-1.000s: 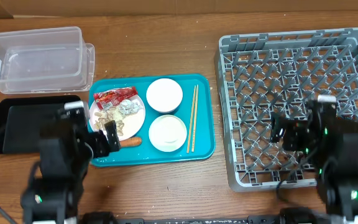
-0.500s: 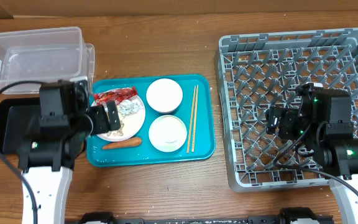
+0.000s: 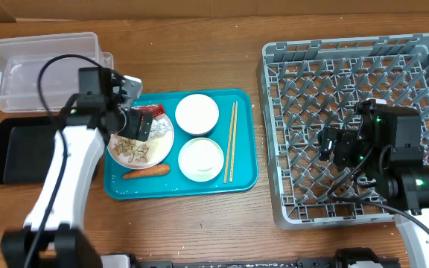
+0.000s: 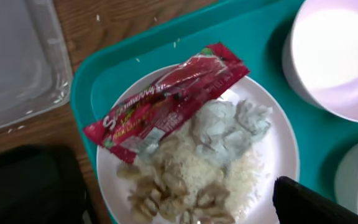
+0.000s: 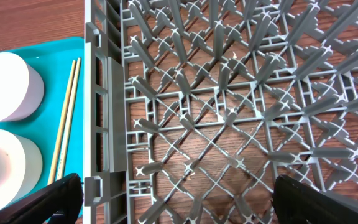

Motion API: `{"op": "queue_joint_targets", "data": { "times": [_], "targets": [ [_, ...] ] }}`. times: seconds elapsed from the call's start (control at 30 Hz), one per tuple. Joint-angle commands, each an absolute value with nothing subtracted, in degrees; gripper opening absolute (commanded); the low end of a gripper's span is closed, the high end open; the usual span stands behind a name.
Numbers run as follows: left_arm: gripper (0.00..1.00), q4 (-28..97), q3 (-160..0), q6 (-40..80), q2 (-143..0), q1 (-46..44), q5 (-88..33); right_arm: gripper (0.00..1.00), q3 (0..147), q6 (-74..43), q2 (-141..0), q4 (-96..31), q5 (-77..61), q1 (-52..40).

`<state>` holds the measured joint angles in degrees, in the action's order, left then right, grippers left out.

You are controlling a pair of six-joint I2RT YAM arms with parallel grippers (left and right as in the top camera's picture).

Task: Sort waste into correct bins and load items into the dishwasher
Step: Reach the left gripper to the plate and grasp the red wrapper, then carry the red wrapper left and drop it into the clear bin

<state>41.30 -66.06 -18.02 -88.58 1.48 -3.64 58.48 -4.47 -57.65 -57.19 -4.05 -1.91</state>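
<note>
A round white plate [image 3: 159, 141] on the teal tray holds a red snack wrapper [image 4: 166, 99], a crumpled paper wad [image 4: 232, 121], rice [image 4: 194, 165] and peanut shells [image 4: 160, 196]. An orange carrot [image 3: 146, 170] lies on the tray in front of the plate. Two white bowls [image 3: 197, 113] [image 3: 201, 158] and wooden chopsticks [image 3: 231, 141] sit to the right. My left gripper [image 3: 136, 125] hovers open over the plate, close to the wrapper. My right gripper [image 5: 179, 205] is open and empty above the grey dish rack [image 3: 356, 126]. No small cup shows.
The clear tub [image 3: 39, 71] stands at the back left, with the black tray [image 3: 21, 149] in front of it. The teal tray [image 3: 244, 179] lies between the bins and the rack. The rack's left wall [image 5: 104, 93] stands between my right gripper and the chopsticks [image 5: 67, 118].
My left arm has moved back a little and down over the plate near the wrapper. My right gripper shifted slightly left over the rack, then held still.
</note>
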Motion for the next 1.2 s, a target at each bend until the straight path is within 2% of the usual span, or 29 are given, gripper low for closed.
{"op": "queue_joint_targets", "data": {
  "times": [0.0,0.13,0.23,0.33,0.43,0.57,0.63,0.73,0.83,1.07,1.13,1.17],
  "targets": [
    [0.96,38.3,-67.1,-22.8,-92.6,1.1,-3.9,1.00,60.2,-4.8,-57.4,-57.2,-4.1,-1.9],
    [0.93,33.8,-67.1,-22.8,-95.4,1.1,-3.9,1.00,60.2,-4.8,-57.4,-57.2,-4.1,-1.9],
    [0.87,31.5,-67.1,-22.8,-96.9,1.1,-4.1,1.00,60.2,-4.8,-57.4,-57.2,-4.1,-1.9],
    [0.87,30.1,-67.1,-22.8,-98.2,1.1,-4.1,1.00,60.2,-4.8,-57.4,-57.2,-4.1,-1.9],
    [0.87,29.5,-67.1,-23.8,-99.5,1.1,-4.1,1.00,60.2,-4.8,-57.4,-57.1,-4.1,-1.9],
    [0.96,29.5,-67.1,-30.0,-100.3,1.1,-4.1,1.00,60.2,-4.8,-57.4,-57.2,-4.1,-1.9],
    [0.95,29.3,-67.1,-32.6,-100.6,1.0,-4.1,1.00,60.2,-4.8,-57.4,-57.2,-4.1,-1.9],
    [0.92,29.3,-67.1,-34.9,-101.0,1.0,-4.1,1.00,60.2,-4.8,-57.4,-57.2,-4.1,-1.9],
    [0.84,28.8,-67.1,-34.9,-102.2,1.0,-4.1,1.00,60.2,-4.8,-57.4,-57.2,-4.1,-1.9],
    [0.85,27.6,-67.1,-34.8,-104.7,1.0,-4.1,1.00,60.2,-4.8,-57.4,-57.2,-4.1,-1.9],
    [0.80,26.9,-67.1,-34.7,-104.7,1.0,-4.1,1.00,60.2,-4.8,-57.4,-57.2,-4.1,-1.9],
    [0.74,26.7,-67.1,-34.7,-104.7,1.0,-4.1,1.00,60.2,-4.8,-57.4,-57.2,-4.1,-1.9]
  ]
}}
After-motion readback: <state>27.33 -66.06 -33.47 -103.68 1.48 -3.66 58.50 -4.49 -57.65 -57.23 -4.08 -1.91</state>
